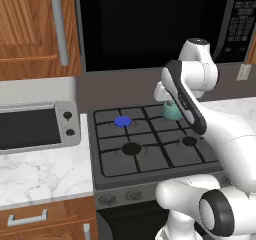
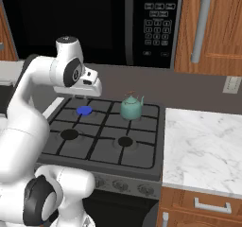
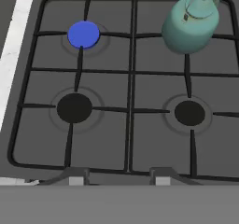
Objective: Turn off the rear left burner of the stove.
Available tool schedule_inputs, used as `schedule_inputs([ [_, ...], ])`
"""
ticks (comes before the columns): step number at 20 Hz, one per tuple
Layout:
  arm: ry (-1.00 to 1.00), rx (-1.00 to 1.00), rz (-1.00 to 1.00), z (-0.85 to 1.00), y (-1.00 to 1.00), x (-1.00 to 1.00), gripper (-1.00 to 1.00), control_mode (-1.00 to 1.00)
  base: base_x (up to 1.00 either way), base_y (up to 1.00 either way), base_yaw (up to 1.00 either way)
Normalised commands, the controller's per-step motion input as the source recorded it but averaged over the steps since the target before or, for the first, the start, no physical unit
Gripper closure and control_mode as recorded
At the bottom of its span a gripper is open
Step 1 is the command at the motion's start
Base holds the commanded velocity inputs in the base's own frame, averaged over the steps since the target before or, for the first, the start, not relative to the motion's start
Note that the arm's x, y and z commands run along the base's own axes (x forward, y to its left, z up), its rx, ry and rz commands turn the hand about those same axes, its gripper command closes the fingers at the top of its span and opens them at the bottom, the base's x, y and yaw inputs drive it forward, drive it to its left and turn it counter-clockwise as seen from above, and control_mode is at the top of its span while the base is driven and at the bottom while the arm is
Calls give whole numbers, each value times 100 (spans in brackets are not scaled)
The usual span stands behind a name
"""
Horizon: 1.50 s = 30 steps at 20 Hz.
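On the dark grey four-burner gas stove, the small round rear left burner glows bright blue at far left, so nothing is done, while the two-finger gripper hovers above, open and empty, knobs untouched.

- Glossy white robot arm made of rounded, tube-like segments.
- Dark grey rings and round caps at its joints.
- A black band along one link.
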Motion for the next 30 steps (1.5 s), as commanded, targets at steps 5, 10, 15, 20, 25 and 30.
schedule_inputs([
  [5, -2, 0, 1, 0, 0, -39, -100, -100, 0, 0, 0],
  [10, -14, 0, 9, 0, 1, -95, -100, -100, 0, 0, 0],
  [15, -9, -1, 12, 0, 4, -82, -100, -100, 0, 0, 0],
  [20, -9, -3, 13, 0, 5, -68, -100, -100, 0, 0, 0],
  [25, -7, -8, 12, 0, 7, -54, -100, -100, 0, 0, 0],
  [30, -1, -12, 10, 0, 23, -25, -100, -100, 0, 0, 0],
])
